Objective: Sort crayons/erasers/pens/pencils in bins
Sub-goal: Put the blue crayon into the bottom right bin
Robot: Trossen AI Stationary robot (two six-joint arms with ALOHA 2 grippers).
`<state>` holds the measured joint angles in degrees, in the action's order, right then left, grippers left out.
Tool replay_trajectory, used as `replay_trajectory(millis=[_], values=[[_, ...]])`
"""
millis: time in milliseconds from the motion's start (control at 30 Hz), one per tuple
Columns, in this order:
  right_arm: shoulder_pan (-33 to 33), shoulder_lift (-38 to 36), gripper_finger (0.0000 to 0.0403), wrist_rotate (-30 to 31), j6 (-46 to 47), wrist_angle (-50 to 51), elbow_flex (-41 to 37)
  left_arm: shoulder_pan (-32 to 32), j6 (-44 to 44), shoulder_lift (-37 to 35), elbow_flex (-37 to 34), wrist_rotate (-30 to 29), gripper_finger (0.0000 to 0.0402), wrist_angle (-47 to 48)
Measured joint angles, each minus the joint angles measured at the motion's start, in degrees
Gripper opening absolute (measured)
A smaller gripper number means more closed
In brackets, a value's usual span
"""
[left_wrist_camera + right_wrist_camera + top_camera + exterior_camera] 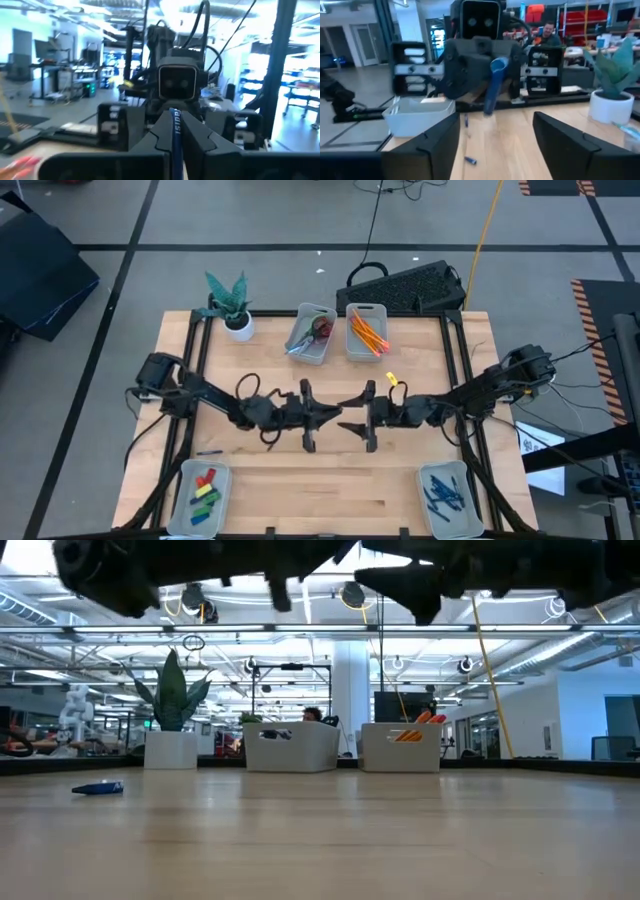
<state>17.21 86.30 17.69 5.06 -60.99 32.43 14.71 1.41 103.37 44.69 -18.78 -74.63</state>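
My left gripper (330, 415) hovers over the table's middle, shut on a blue pen (492, 87). My right gripper (352, 415) faces it from close by, partly open, its fingers (430, 145) apart with the pen's free end between them. Orange pencils lie in the far right bin (366, 330). Red, green and blue erasers fill the near left bin (203, 495). Blue sticks lie in the near right bin (447, 495). A short blue stick (98, 788) lies loose on the table's left side. My left gripper pinches the blue pen's shaft (176, 142) between its two fingers, which come level from the table's left. The pen is lifted clear of the table and tilted, with one end (498, 65) sticking out toward my right gripper.
The far left bin (312, 333) holds scissors and other items. A white plant pot (237, 320) stands at the back left and a black case (410, 285) lies beyond the far edge. A small yellow piece (391, 379) lies near my right arm.
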Motion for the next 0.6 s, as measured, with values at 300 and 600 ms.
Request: replay_trajectory(millis=[300, 600], values=[[-0.06, -0.68, 0.0178, -1.37, -2.58, 1.33, 2.73, -1.19, -1.14, 0.55, 5.47, 3.97, 0.0031, 3.09], [-0.66, -0.66, 0.0091, -1.53, -2.87, -2.38, 2.70, -1.28, -2.47, 0.52, 7.49, 5.50, 0.0022, 4.59]])
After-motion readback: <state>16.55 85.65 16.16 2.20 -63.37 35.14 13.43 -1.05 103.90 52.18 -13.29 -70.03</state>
